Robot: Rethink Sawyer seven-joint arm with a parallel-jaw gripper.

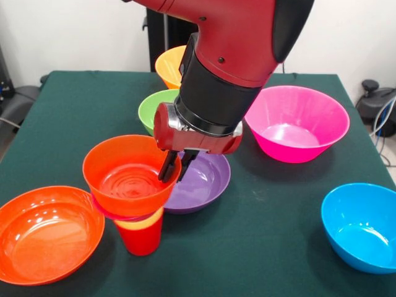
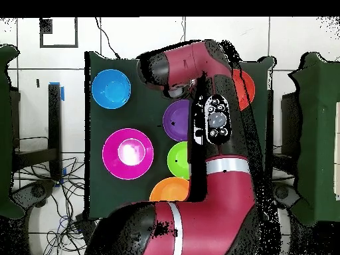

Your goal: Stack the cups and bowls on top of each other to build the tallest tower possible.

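The tower (image 1: 137, 204) stands at the front left: a red cup (image 1: 142, 241) as base, a yellow cup's rim and a pink bowl's edge above it, and an orange-red bowl (image 1: 124, 176) on top. My gripper (image 1: 176, 167) comes down at that top bowl's right rim, one finger inside and one outside, shut on the rim. In the overhead view the arm hides both the gripper and the tower.
Loose bowls lie on the green table (image 1: 278, 204): a wide orange one (image 1: 46, 232), purple (image 1: 207, 182), green (image 1: 151, 108), light orange (image 1: 168, 65), magenta-pink (image 1: 297, 124) and blue (image 1: 362, 226). Overhead shows blue (image 2: 111, 88), magenta (image 2: 127, 153), purple (image 2: 174, 119) and green (image 2: 176, 159).
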